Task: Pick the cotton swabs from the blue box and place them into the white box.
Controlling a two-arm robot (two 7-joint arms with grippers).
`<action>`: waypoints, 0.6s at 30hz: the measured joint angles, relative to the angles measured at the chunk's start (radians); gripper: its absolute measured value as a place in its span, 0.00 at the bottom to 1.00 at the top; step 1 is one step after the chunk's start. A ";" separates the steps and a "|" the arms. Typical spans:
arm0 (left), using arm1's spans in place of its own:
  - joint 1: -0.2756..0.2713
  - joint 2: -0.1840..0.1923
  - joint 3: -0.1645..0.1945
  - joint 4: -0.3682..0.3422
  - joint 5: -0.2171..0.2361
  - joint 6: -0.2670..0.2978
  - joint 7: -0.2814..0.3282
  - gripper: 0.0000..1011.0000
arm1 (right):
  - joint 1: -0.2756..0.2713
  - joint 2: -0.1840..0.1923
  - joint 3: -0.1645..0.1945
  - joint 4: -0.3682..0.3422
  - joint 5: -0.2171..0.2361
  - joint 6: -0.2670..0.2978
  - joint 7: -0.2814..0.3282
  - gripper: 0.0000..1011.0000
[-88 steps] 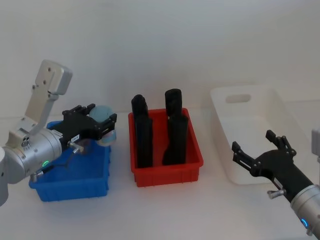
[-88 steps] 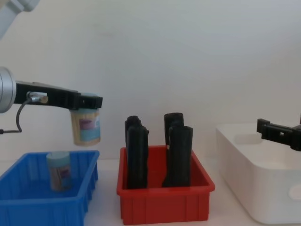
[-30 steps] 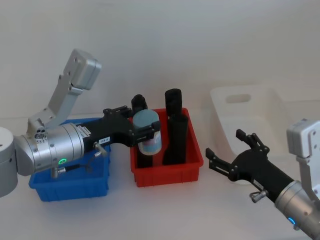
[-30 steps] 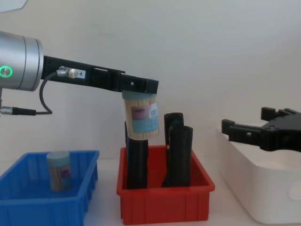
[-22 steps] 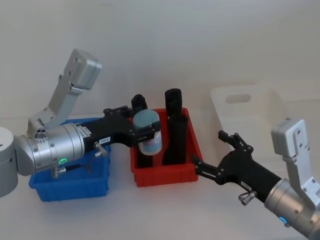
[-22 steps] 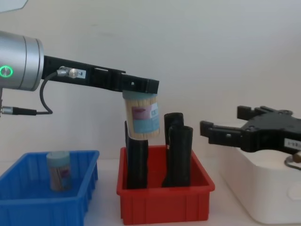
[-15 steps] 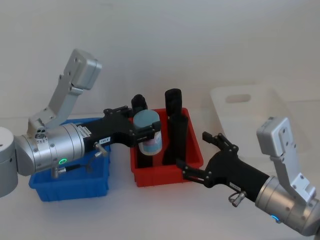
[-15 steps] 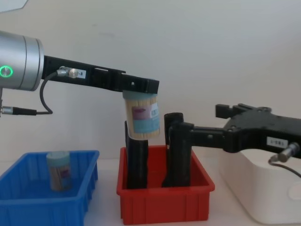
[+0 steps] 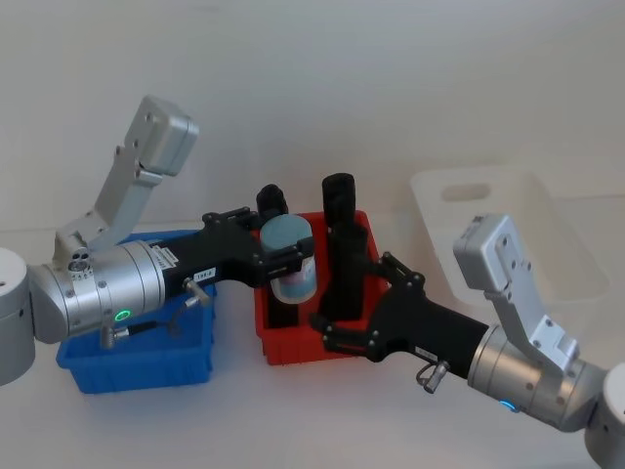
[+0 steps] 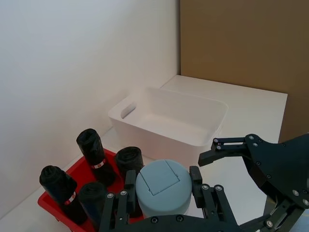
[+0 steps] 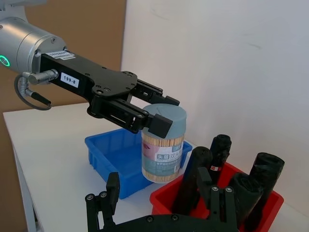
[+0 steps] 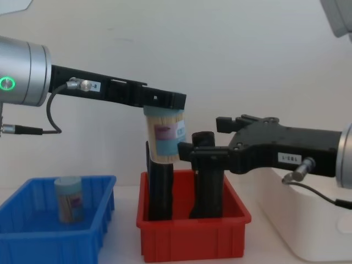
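My left gripper [image 9: 285, 262] is shut on a cotton swab jar [image 12: 165, 140] with a light blue lid [image 10: 161, 186], holding it upright in the air over the left part of the red bin. A second cotton swab jar [image 12: 69, 199] stands in the blue box [image 9: 146, 366]. My right gripper [image 9: 354, 293] is open, reaching in from the right with its fingers just right of the held jar [image 11: 163, 145], apart from it. The white box [image 9: 508, 225] sits at the far right.
A red bin [image 12: 192, 236] holding several tall black objects [image 9: 340, 244] stands between the blue box and the white box, directly under both grippers. The right arm stretches across the front of the white box [image 12: 308, 231].
My left gripper carried the jar from over the blue box to over the red bin, then held still. My right gripper swept left from the white box up to the jar.
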 joint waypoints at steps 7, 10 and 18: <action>0.000 0.000 0.000 0.000 0.000 0.000 0.000 0.66 | 0.031 -0.015 -0.006 0.032 -0.013 -0.006 0.016 0.99; 0.000 0.000 0.000 0.000 0.000 0.000 0.000 0.66 | 0.044 -0.021 -0.009 0.047 -0.019 -0.009 0.022 0.99; 0.000 0.000 0.000 0.000 0.000 0.000 0.000 0.66 | 0.083 -0.043 -0.017 0.100 -0.029 -0.022 0.034 0.99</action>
